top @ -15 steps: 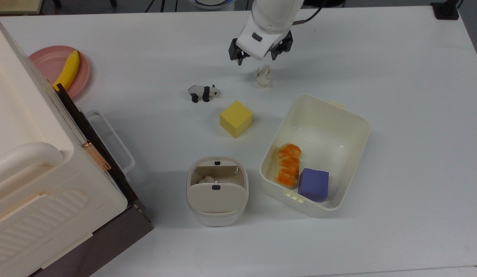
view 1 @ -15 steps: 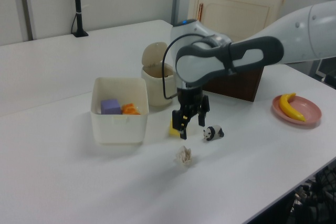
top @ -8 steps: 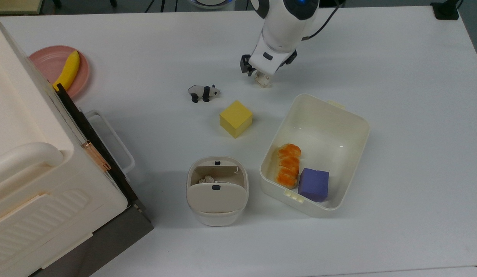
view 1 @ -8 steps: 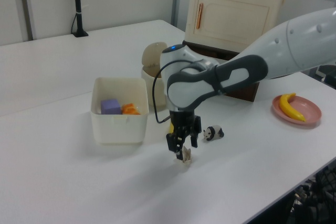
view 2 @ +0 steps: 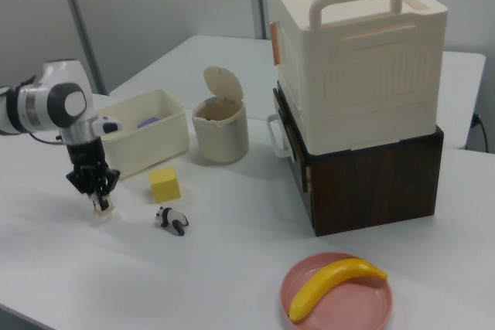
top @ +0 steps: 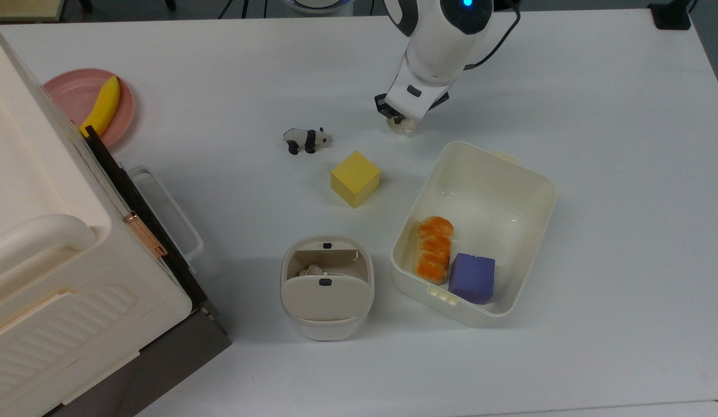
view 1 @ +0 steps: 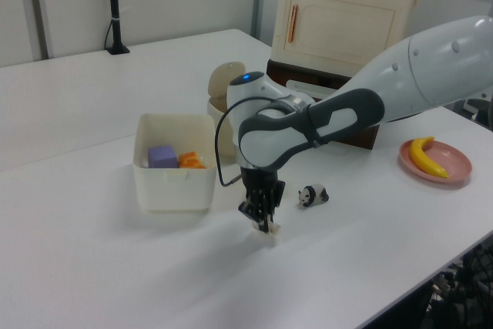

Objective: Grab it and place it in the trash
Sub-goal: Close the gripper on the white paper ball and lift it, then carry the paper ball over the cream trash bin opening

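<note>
1 gripper (top: 400, 120) sat low around the tissue wad (top: 405, 126), fingers closed onto it; the trash bin (top: 327, 324) lay well nearer, toward the top view's left.

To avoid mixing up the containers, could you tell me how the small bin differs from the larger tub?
The bin is small and rounded-square, with a flap lid tipped open; the tub is larger, rectangular and lidless. The bin holds a crumpled wad; the tub holds a purple block and orange bread. Both are cream.
</note>
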Motion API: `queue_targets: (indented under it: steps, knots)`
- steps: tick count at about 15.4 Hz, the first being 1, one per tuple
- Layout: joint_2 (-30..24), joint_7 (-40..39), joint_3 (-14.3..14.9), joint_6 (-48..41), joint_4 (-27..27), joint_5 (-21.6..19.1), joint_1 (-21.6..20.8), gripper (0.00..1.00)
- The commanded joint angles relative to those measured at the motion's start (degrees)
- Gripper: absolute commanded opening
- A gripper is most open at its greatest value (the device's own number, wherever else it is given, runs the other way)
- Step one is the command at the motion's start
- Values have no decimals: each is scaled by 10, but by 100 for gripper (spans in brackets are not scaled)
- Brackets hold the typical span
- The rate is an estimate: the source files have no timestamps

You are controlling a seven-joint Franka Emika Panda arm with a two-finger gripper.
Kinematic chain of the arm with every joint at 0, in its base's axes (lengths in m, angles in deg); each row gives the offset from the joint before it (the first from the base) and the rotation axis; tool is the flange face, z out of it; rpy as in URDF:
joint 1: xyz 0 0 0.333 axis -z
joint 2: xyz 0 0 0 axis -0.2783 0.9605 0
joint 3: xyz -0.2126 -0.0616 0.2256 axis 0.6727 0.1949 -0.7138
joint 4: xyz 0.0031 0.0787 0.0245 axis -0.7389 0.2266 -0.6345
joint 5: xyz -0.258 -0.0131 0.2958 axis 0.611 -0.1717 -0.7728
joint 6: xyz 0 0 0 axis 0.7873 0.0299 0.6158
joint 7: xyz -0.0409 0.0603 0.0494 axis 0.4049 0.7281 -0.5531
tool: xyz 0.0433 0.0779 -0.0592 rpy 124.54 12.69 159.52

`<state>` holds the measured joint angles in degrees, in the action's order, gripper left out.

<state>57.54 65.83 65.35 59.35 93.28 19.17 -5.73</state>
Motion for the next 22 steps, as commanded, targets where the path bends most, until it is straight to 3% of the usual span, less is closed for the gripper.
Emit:
queue_targets:
  steps: [1,5,8,12,14,18,19,20,21,22]
  knots:
    - [-29,-22,7,-59,-76,0,4,0]
    - [-24,-63,48,-90,-197,-51,24,0]
    - [5,-45,62,-40,-256,-54,45,0]
    - [50,41,80,140,-261,-45,56,0]
    - [81,70,84,185,-267,-32,66,0]
    - [151,135,85,223,-340,-1,90,1]
    - [159,139,84,237,-344,1,96,8]
    - [163,139,85,251,-344,2,98,39]
    - [164,140,87,259,-344,5,98,99]
    - [164,140,88,258,-343,16,96,100]
